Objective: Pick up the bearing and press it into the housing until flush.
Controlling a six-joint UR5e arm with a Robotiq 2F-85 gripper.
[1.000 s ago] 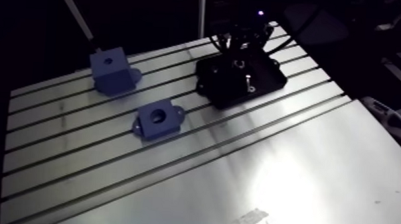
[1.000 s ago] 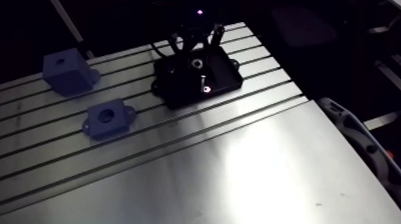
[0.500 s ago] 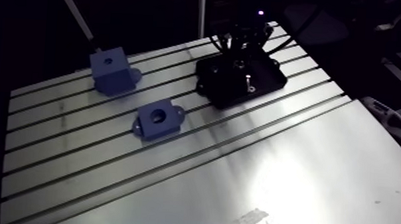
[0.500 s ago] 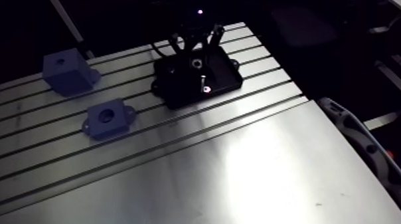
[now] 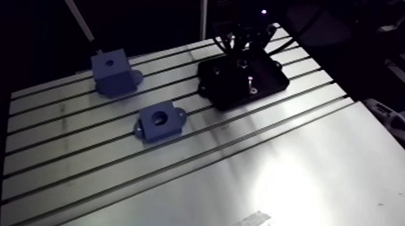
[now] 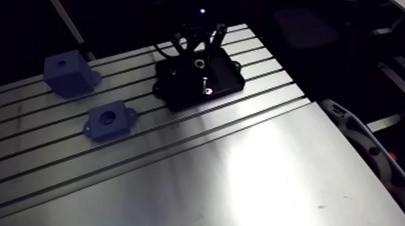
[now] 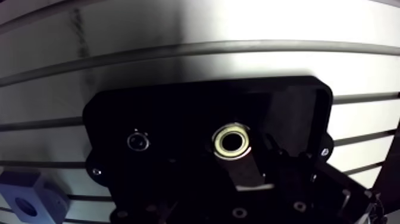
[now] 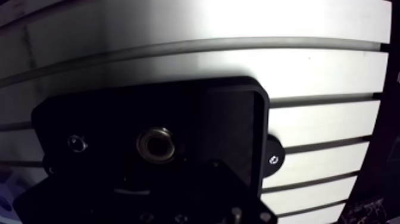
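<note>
On the slotted aluminium table (image 5: pixel 275 179) two blue parts sit left of the work. A tall blue block (image 5: pixel 116 71) with a hole in its top stands far left. A low blue housing (image 5: pixel 159 120), with flanges and a round bore facing up, lies nearer and a little right of it; the two are apart. A thin pale rod (image 5: pixel 77 16) slants up from the far edge just behind the tall block. Neither part stands between the housing and the black tray (image 5: pixel 230 92), which lies at the far side, right of centre, well apart from both. The gripper (image 5: pixel 242 56) hangs low over this tray. In the wrist view the bearing (image 7: pixel 233 140), a pale metal ring, lies flat in a recess of the tray, just ahead of the gripper. Left of it in the same tray is a small round socket (image 7: pixel 137 141), possibly a screw head; the tray is too dark to be sure. How wide the claw stands cannot be told, dark as it is against the black tray. The tray's far side lies close to the table's far edge, with slotted rows running past it on both sides. The whole near right part of the table is a smooth open sheet.
</note>
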